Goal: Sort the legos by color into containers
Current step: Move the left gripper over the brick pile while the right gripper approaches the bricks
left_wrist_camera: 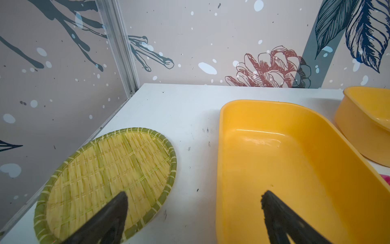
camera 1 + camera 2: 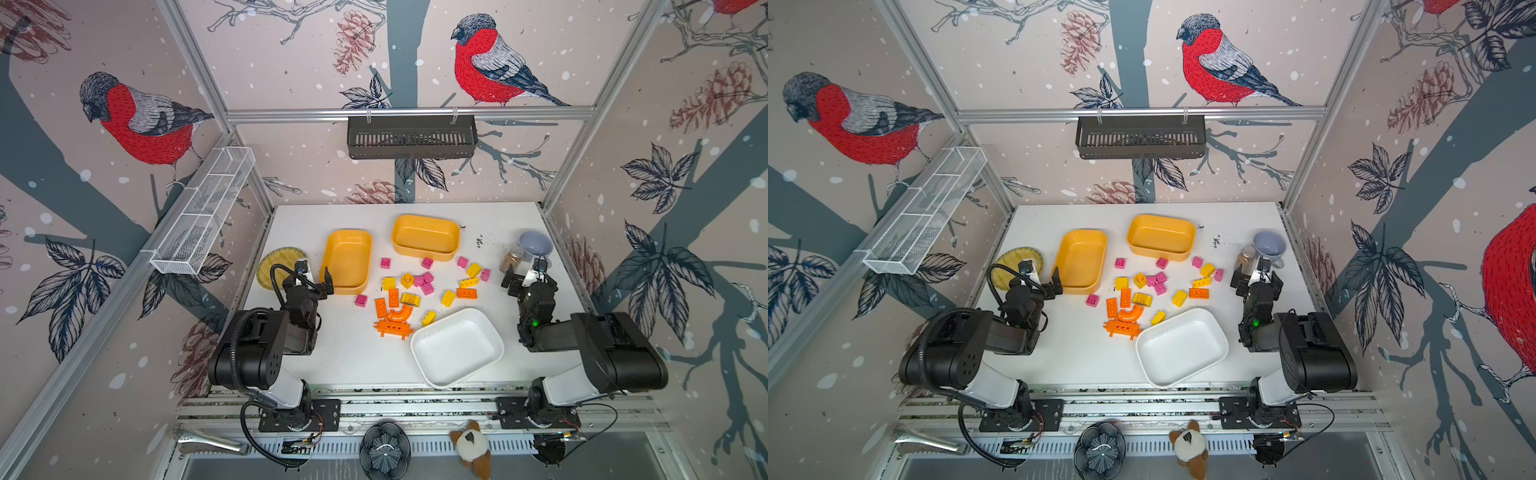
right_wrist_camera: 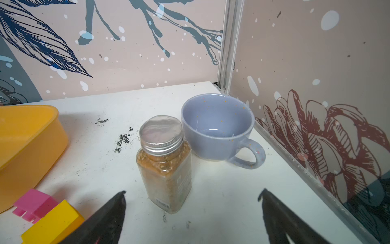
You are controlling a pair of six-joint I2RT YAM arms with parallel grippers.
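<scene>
The legos [image 2: 415,291] lie scattered mid-table in both top views: pink cubes [image 2: 385,262], yellow blocks [image 2: 389,284], orange plates [image 2: 380,308], an orange arch [image 2: 400,314] and a spiky bar [image 2: 392,329]. Two yellow containers [image 2: 347,257] [image 2: 426,237] stand behind them and a white container [image 2: 457,347] in front; none holds a lego. My left gripper [image 2: 308,279] [image 1: 194,194] hangs open, one finger over the woven plate [image 1: 109,173], the other over the yellow tub [image 1: 274,158]. My right gripper [image 2: 528,277] [image 3: 192,192] is open and empty just short of a spice jar [image 3: 164,160].
A blue-grey mug [image 3: 217,124] stands behind the spice jar in the back right corner. A pink cube [image 3: 35,203] and a yellow block [image 3: 52,224] lie beside the right gripper. The woven plate [image 2: 276,266] lies by the left wall. A black basket [image 2: 411,137] hangs on the back wall.
</scene>
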